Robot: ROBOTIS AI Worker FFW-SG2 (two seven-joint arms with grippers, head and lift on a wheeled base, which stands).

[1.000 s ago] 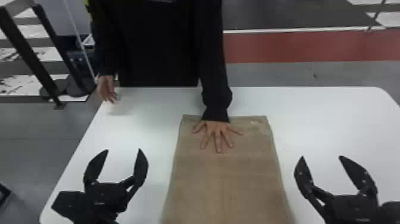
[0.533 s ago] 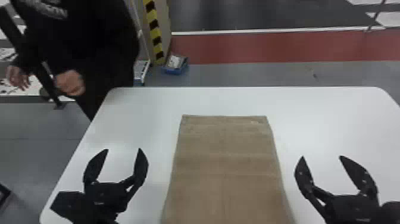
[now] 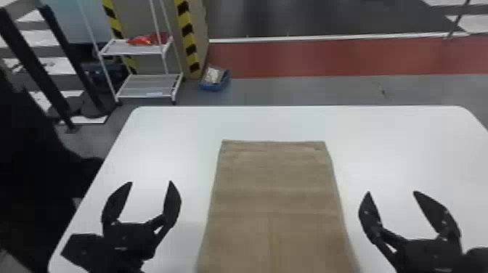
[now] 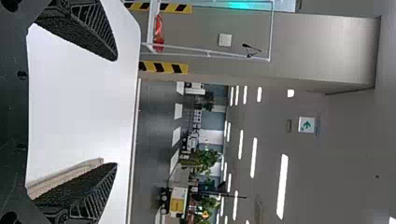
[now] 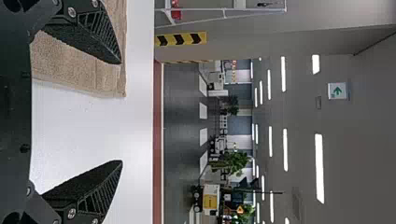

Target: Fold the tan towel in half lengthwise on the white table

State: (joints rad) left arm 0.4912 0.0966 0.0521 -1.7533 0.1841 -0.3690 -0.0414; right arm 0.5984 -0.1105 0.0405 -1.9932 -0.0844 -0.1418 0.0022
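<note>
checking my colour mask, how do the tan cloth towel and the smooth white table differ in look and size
The tan cloth towel shows faint lines across it; the smooth white table looks plain. The towel's far corners are nearly square, the table's rounded. The towel is much narrower than the table. Both look flat.

The towel (image 3: 274,207) is lying on the tabletop (image 3: 392,145), between the left gripper (image 3: 150,182) and the right gripper (image 3: 391,192), jaws beside it; behind, leftward, a rack (image 3: 149,87) is standing
</note>
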